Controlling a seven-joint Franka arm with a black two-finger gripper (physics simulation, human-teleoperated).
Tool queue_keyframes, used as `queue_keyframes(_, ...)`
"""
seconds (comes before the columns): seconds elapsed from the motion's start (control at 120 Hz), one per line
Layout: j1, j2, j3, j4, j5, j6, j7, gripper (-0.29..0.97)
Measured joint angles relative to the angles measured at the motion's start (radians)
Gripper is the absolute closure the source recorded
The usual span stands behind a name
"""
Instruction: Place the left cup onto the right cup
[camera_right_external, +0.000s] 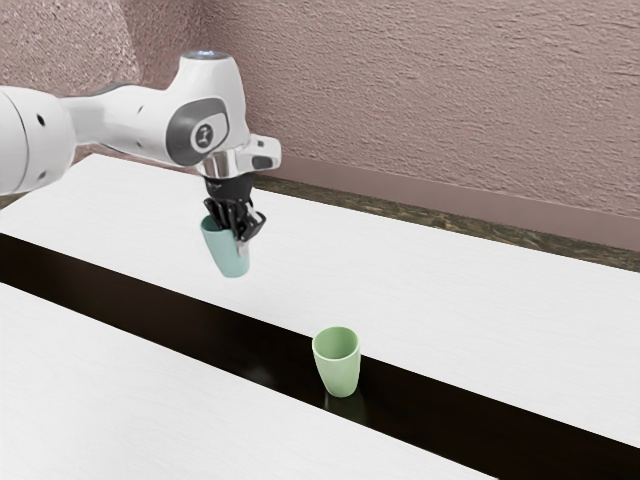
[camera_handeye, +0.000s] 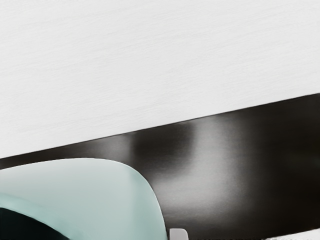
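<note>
A teal cup hangs tilted in the air above the table, its rim pinched by my black gripper, which is shut on it. In the wrist view the same teal cup looms large just under my hand. A light green cup stands upright on the dark strip, lower and toward the exterior view's right of the held cup, well apart from it.
The table has white surfaces split by a glossy dark strip running diagonally. A rough pinkish wall rises behind the table's far edge. The dark strip lies below my hand.
</note>
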Motion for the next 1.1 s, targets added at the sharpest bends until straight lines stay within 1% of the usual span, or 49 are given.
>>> queue_keyframes(0.2, -0.069, -0.017, -0.007, -0.013, 0.008, -0.008, -0.063, 0.78)
queue_keyframes(0.308, -0.091, -0.02, -0.037, -0.016, 0.009, -0.007, -0.097, 0.78)
queue_keyframes(0.45, -0.137, -0.019, -0.047, -0.017, 0.01, -0.005, -0.136, 0.78)
queue_keyframes(1.1, -0.258, -0.009, -0.06, -0.022, 0.008, 0.009, -0.266, 0.78)
